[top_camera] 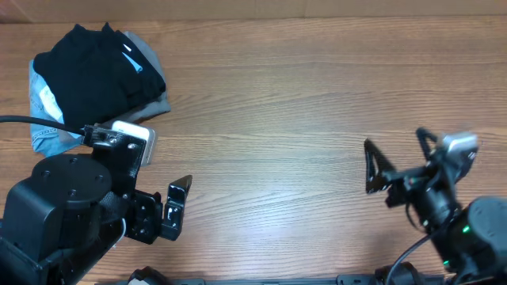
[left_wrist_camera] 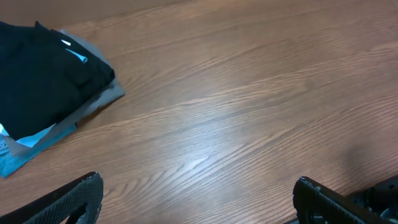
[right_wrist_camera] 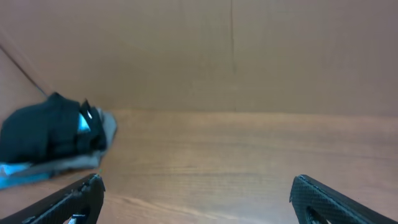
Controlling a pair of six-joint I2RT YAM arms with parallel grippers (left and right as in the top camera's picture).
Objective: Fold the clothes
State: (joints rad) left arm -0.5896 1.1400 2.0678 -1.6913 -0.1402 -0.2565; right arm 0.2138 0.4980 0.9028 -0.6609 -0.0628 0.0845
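A wood-grain tabletop [top_camera: 301,119] is seen, backed by a plain brown wall [right_wrist_camera: 249,56]. The black shirt [top_camera: 95,67] is found folded at the far left corner, laid on top of a grey garment [top_camera: 156,104] and a light blue T-shirt [top_camera: 43,133]. The left hand [left_wrist_camera: 199,196] is held with fingers spread and nothing between them; the right hand [top_camera: 398,154] is likewise released, well apart from the pile.
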